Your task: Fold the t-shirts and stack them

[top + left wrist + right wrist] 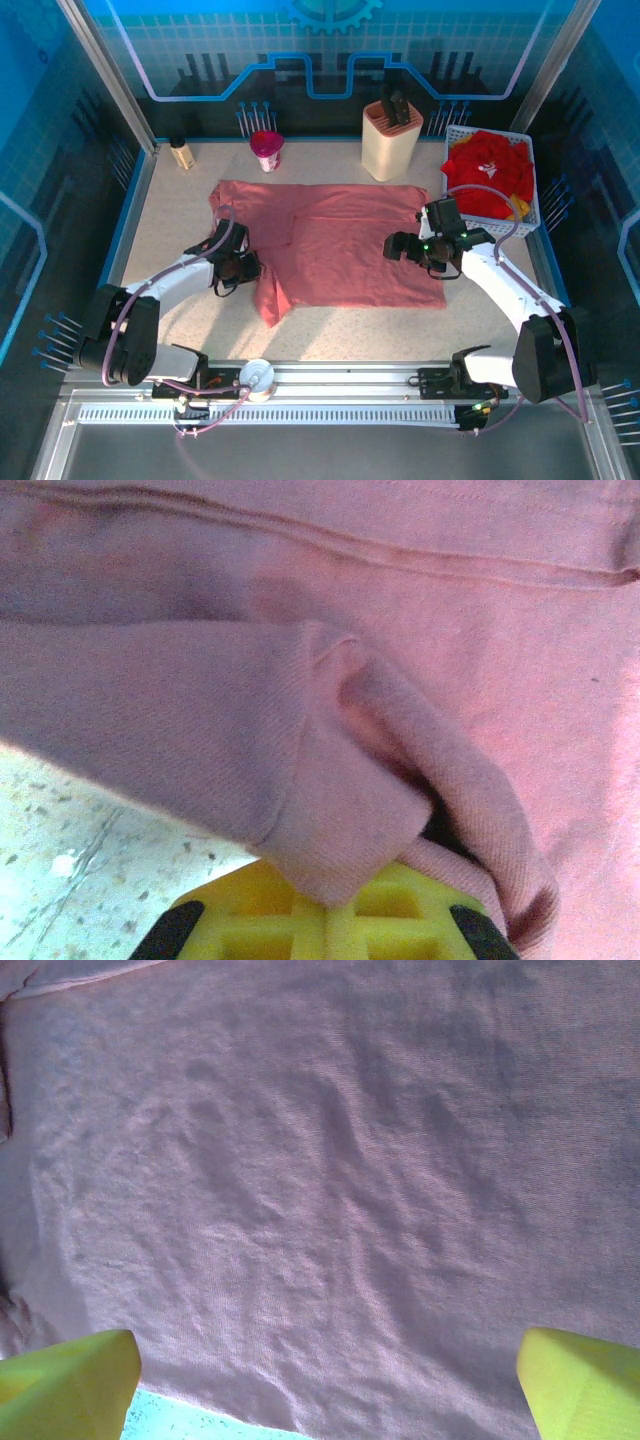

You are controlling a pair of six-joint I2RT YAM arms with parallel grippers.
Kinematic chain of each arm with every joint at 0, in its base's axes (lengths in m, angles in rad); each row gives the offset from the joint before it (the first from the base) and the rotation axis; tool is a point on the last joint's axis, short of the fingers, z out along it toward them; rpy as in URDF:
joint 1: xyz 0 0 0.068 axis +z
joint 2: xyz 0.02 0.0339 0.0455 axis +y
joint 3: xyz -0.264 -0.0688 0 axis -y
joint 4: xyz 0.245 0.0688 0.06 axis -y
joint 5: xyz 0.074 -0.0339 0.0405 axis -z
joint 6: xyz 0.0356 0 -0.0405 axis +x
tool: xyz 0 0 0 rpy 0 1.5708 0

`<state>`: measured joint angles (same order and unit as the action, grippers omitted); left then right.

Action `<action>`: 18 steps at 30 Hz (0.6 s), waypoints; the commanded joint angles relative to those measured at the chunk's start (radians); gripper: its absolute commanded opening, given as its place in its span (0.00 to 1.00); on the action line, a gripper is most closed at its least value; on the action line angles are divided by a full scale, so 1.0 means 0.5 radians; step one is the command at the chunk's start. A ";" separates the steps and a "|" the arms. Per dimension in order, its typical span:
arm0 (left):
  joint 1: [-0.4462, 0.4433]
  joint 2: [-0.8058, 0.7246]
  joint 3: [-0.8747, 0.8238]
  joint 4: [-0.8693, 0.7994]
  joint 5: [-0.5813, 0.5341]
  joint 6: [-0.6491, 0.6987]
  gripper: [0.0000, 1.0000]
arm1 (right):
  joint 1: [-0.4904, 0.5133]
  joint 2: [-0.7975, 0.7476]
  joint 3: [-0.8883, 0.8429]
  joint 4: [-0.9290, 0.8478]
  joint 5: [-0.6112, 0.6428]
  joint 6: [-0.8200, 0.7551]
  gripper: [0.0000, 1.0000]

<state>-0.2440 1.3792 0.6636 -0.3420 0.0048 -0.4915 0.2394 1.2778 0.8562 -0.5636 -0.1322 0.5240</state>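
Top view, clock dirs taken from table centre. Salmon-pink t-shirt lies spread at centre of table, mostly flat, far side and its sleeve folded in, other sleeve out toward 7 o'clock, hem at 3 o'clock. L gripper sits at shirt's 9 o'clock edge, jaws together and clamped on a bunched lip of the pink cloth. L wrist cam confirms: a doubled fold of fabric is pinched into the yellow fingers. R gripper hovers over shirt's 3 o'clock side, jaws wide apart and holding nothing. R wrist cam shows both yellow fingertips spread over wrinkled cloth near the edge. Red t-shirts, w/ a bit of yellow, sit heaped in the white mesh basket at 2 o'clock, unfolded. Progress est.: early. First tee is laid out and one side gripped, far side already folded in over the body, near side next. No stack started. Left to do: finish folding the pink tee, then pull, fold and stack each red one.
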 commanded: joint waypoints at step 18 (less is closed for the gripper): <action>-0.071 -0.362 0.417 -1.416 -0.137 -0.212 0.00 | -0.322 -0.240 -0.233 -0.315 0.253 0.110 0.93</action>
<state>-0.2714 1.2213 0.8322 -0.8940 -0.0559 -0.5556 0.1287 1.2007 0.7753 -0.6415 -0.0471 0.5480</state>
